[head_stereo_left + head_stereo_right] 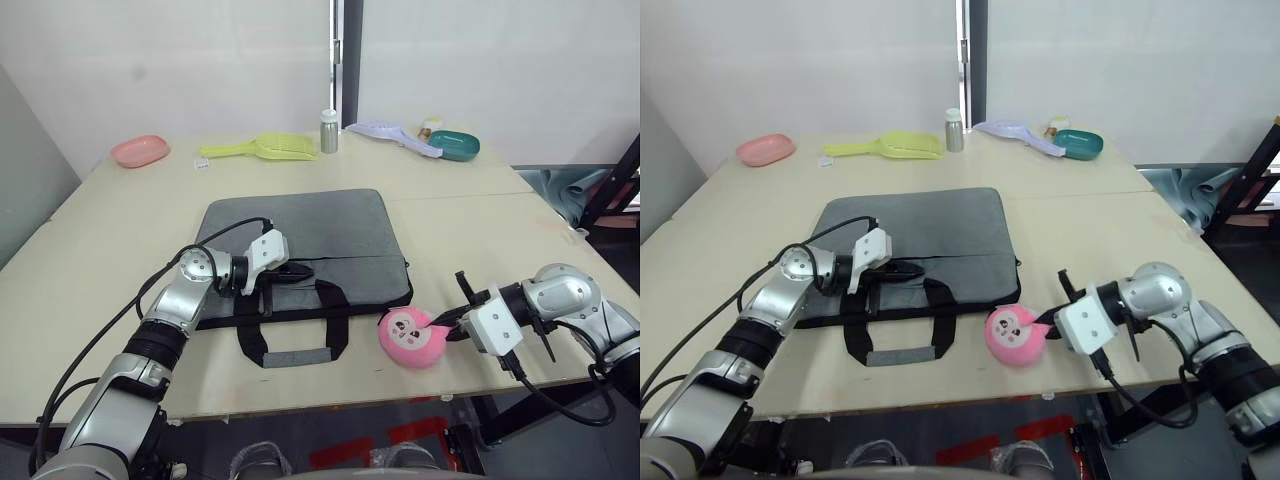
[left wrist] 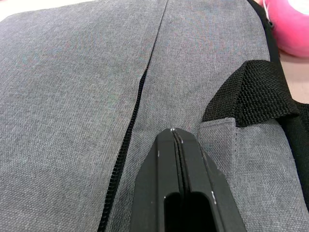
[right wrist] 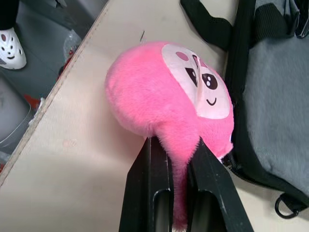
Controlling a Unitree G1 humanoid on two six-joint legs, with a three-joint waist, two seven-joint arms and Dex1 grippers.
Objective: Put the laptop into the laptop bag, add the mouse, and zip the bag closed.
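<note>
Table: pale beige top [image 1: 470,215], a seam running across it to the right of the bag, front edge near the robot.
Room: white wall [image 1: 180,60] behind, a dark vertical post [image 1: 345,60] at the middle, grey floor below the front edge.
Back edge: pink dish [image 1: 139,151], yellow scoop [image 1: 262,148], small bottle [image 1: 328,131], lilac brush [image 1: 392,135], teal bowl [image 1: 453,146], spread along the far side.
Bag: grey laptop bag [image 1: 300,235] lies flat mid-table, handles [image 1: 290,335] spilling toward the front edge.
Laptop, mouse: I can't pick out either one.
Left gripper [image 2: 176,140]: fingers pressed together with nothing between them, tip resting over the bag's front panel, beside the black zipper line [image 2: 128,145].
Right gripper [image 3: 176,145]: clamped on a fold of the pink toy [image 3: 164,92], which sits on the table touching the bag's near right corner.
Floor: a white shoe [image 3: 12,48] shows below the table edge.
</note>
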